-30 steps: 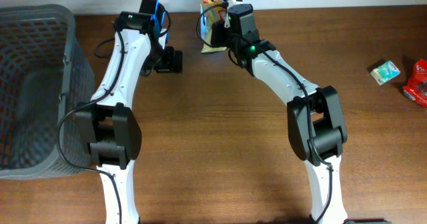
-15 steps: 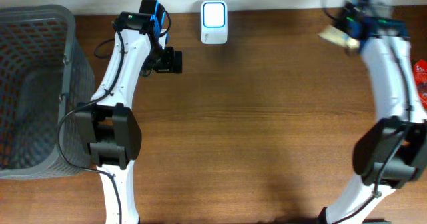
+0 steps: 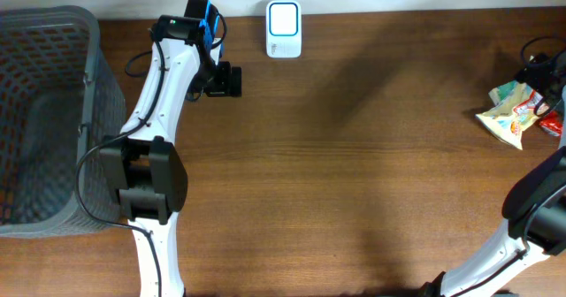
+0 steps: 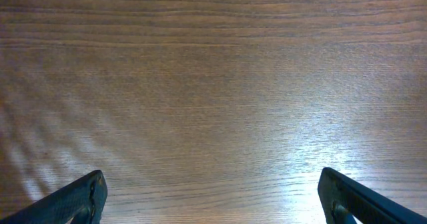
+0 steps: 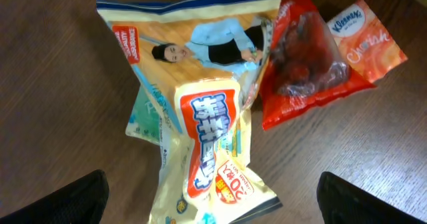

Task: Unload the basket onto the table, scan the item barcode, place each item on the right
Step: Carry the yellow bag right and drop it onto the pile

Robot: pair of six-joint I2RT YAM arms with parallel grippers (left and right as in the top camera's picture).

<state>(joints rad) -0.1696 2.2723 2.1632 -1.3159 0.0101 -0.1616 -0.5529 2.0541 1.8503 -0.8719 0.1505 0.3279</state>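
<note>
Right gripper (image 5: 212, 194) spread wide above the snack bag (image 5: 200, 117), lying loose on other packets (image 5: 300, 57) far right of the scanner (image 3: 283, 29): set-down step, I'd say, next draw back empty.

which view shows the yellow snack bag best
The right wrist view: the yellow snack bag fills the frame, crumpled, with its printed front visible. The overhead view shows it small, near the table's right edge. The left wrist view shows only bare table, not the bag.
</note>
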